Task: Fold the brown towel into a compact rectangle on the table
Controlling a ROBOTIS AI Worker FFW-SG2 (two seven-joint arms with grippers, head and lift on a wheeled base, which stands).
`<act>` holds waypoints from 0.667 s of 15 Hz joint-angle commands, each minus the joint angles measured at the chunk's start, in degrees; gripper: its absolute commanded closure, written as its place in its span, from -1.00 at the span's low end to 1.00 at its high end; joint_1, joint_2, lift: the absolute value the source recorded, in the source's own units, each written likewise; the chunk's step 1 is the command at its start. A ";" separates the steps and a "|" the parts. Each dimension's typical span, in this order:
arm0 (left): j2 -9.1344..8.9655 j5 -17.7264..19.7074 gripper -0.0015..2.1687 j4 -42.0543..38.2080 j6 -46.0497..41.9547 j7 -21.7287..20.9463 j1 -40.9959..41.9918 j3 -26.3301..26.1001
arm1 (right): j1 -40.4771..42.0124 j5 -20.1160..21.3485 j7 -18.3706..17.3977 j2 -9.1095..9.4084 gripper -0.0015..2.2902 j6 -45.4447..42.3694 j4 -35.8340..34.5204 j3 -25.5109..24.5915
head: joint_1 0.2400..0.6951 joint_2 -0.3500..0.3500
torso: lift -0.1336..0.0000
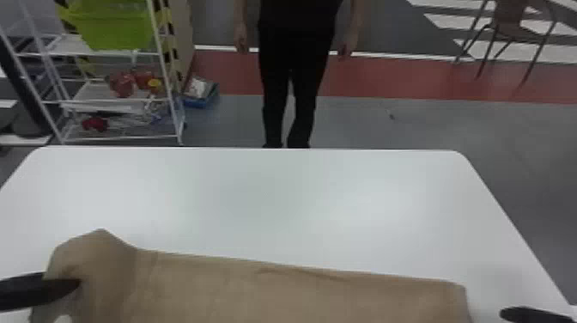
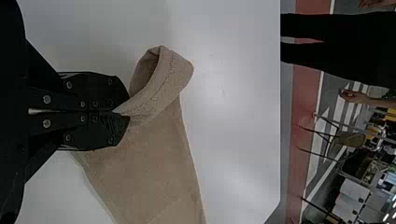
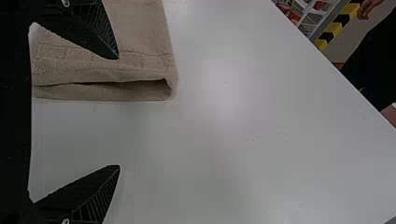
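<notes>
In the head view my left gripper [image 1: 64, 287] is at the left end of the brown towel [image 1: 257, 292], which lies as a long folded strip along the table's near side. The left wrist view has my left gripper [image 2: 122, 113] shut on a corner of the towel [image 2: 154, 163], with that end raised and curled over. Just off the towel's right end is my right gripper [image 1: 515, 313] in the head view. Its fingers stand wide apart in the right wrist view, where the right gripper [image 3: 119, 112] has one finger over the towel's layered end [image 3: 140, 65] and the other over bare table.
The white table [image 1: 274, 197] extends beyond the towel to its far edge. Behind it on the floor stand a white shelf rack [image 1: 116, 101] with a green basket [image 1: 116, 25] at the left and a chair [image 1: 511, 25] at the right.
</notes>
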 commanded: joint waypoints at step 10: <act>-8.71 -3.33 0.98 -16.24 29.88 4.92 -3.90 -26.29 | 0.78 -0.04 0.07 -0.16 -0.97 -0.30 -0.30 -0.33 | 1.00 -1.00 | -0.84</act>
